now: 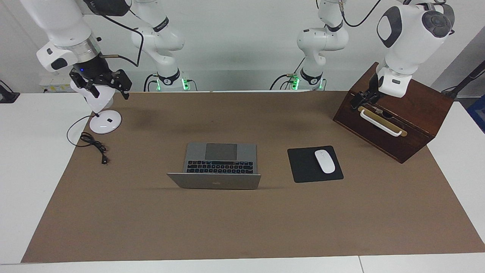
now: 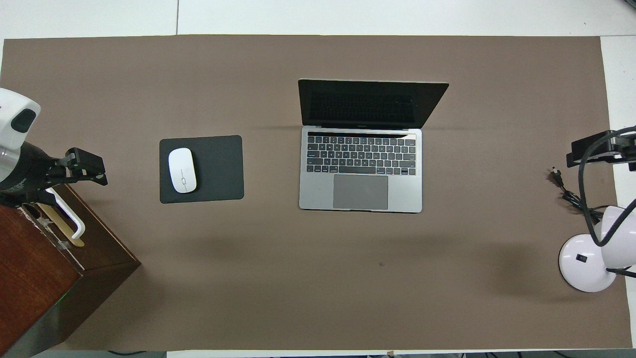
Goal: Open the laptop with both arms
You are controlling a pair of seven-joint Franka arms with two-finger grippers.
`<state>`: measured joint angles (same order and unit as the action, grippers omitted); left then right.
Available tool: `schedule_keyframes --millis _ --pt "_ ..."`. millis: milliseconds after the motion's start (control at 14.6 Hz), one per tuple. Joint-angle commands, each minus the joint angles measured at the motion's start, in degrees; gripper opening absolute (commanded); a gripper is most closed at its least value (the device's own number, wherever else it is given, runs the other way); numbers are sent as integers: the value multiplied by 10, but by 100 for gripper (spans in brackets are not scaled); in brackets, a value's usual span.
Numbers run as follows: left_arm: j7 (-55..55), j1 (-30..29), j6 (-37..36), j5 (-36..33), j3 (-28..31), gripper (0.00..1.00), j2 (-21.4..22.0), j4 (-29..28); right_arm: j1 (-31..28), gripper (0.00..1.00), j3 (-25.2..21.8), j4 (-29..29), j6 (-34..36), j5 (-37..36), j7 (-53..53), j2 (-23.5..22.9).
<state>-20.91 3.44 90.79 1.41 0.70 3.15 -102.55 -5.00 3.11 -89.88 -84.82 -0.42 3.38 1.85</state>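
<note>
laptop (image 2: 360, 164): open | wooden box (image 1: 398, 121): shut | mouse (image 2: 182, 170): on mouse pad (image 2: 218, 169)

A robotics lab: two white robot arms (image 1: 326, 41) stand bolted at the edge of a white table (image 1: 38, 151) covered with a brown mat (image 1: 242, 227), against a bare white wall, with cables trailing from their bases.

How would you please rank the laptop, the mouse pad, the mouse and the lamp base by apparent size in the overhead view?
1. laptop
2. mouse pad
3. lamp base, partly hidden by the lamp head
4. mouse
</note>
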Motion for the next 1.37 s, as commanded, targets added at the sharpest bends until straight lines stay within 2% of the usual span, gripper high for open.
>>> schedule_keyframes --millis 0,206,481,756,1306 --pt "8 9 -23 -9 6 100 -23 32 -6 100 7 8 7 -14 9 -3" --pt "9 20 -30 -9 14 100 -47 58 -7 100 8 7 6 -25 8 -4" --pt "48 19 -43 -10 9 100 -43 64 -7 100 8 7 7 -24 8 -4" --pt "59 17 -64 -9 8 100 -46 98 -7 100 8 7 7 -24 9 -5" --pt "58 19 -18 -9 8 100 -39 74 -7 100 8 8 7 -23 10 -5"
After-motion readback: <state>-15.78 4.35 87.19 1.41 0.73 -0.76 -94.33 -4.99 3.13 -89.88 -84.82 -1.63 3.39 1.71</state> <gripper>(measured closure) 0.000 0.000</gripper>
